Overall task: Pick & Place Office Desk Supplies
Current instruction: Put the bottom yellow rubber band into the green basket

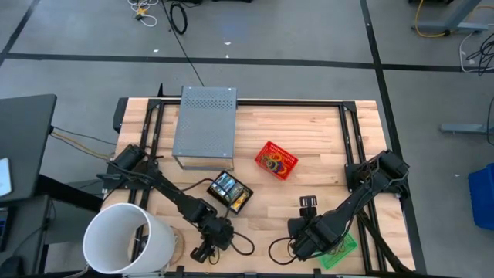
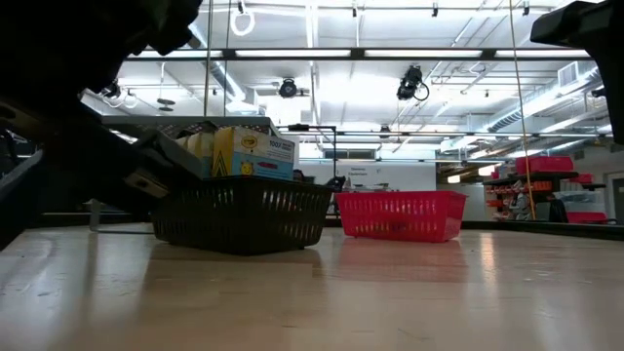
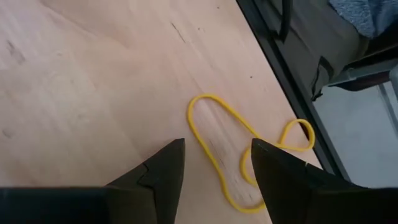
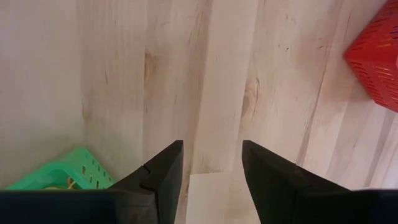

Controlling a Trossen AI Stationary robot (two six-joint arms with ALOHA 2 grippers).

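A yellow rubber band [image 3: 221,149] lies twisted and flat on the wood near the table's near edge. My left gripper [image 3: 214,146] [image 1: 204,251] hangs open just above it, one finger on either side of the loop, touching nothing. Yellow-and-green crayon boxes [image 2: 253,151] [image 1: 228,185] stand in a black basket [image 1: 231,193]. More bands lie in a red basket [image 1: 276,160] [image 4: 376,56]. My right gripper [image 4: 211,146] [image 1: 296,241] is open over bare wood beside a green basket [image 4: 62,174] [image 1: 340,251].
A large white bucket [image 1: 127,239] stands at the near left corner, close to my left arm. A grey perforated metal box [image 1: 204,127] sits at the far left. Bare wood lies between the red and green baskets. Black frame rails [image 3: 286,81] line the table.
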